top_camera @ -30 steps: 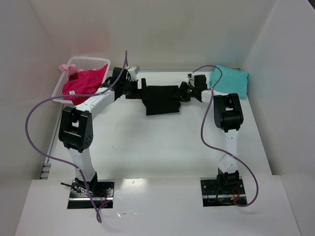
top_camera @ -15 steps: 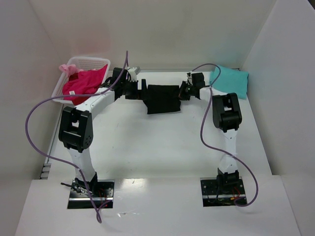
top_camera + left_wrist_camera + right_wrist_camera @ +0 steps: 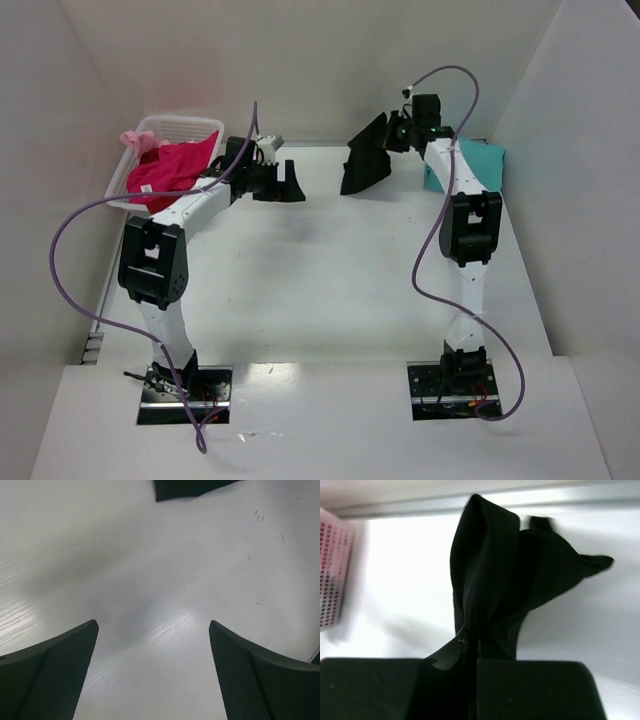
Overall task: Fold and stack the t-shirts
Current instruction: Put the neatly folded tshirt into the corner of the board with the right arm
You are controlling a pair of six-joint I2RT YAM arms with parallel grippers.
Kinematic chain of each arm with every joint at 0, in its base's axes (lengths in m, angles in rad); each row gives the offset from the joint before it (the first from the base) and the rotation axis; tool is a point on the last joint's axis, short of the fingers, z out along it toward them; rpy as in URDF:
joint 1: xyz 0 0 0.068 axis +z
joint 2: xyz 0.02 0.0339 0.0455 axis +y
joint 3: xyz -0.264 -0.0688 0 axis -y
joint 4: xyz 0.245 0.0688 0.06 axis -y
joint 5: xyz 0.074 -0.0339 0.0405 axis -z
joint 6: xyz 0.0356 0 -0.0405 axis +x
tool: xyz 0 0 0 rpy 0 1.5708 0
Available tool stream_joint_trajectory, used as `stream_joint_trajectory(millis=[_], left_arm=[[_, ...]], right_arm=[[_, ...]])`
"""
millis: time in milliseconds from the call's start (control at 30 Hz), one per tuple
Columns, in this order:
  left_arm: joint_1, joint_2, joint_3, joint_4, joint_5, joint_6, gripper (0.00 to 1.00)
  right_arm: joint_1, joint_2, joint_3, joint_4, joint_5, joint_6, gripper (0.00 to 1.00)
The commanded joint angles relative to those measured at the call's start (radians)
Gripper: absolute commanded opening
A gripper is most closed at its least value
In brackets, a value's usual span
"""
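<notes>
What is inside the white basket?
A magenta-pink t-shirt fills the white basket and spills over its rim, with something pale pink at a far corner. Whatever lies under the shirt is covered.

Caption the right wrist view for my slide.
Right hand shut on a bunched black cloth t-shirt, dangling over the white table.

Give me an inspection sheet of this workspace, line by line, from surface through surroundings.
Surface: white table, a few tiny dark specks.
Job's things: black t-shirt hanging bunched from the right gripper; teal t-shirt at the far right corner; magenta t-shirt in the basket.
Clutter: white lattice basket at far left, pink cloth on its rim.
Grippers: left gripper open, empty, over bare table; right gripper shut on the black t-shirt.
Cables: purple cables loop along both arms.
Surroundings: plain white walls.
</notes>
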Motion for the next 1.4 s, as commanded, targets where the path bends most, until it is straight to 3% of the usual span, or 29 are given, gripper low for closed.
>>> stream_joint_trajectory(millis=[0, 333, 967, 1367], left_arm=[[0.015, -0.039, 0.001, 0.049, 0.044, 0.023, 0.99], [0.035, -0.039, 0.010, 0.022, 0.053, 0.043, 0.99], [0.044, 0.038, 0.066, -0.049, 0.084, 0.043, 0.99], [0.044, 0.067, 0.086, -0.058, 0.093, 0.043, 0.99]], right_arm=[[-0.058, 0.044, 0.095, -0.125, 0.055, -0.076, 0.00], [-0.271, 0.033, 0.115, -0.177, 0.022, -0.146, 0.00], [-0.338, 0.085, 0.318, -0.286, 0.254, -0.268, 0.00], [-0.391, 0.056, 0.327, -0.277, 0.184, -0.219, 0.00]])
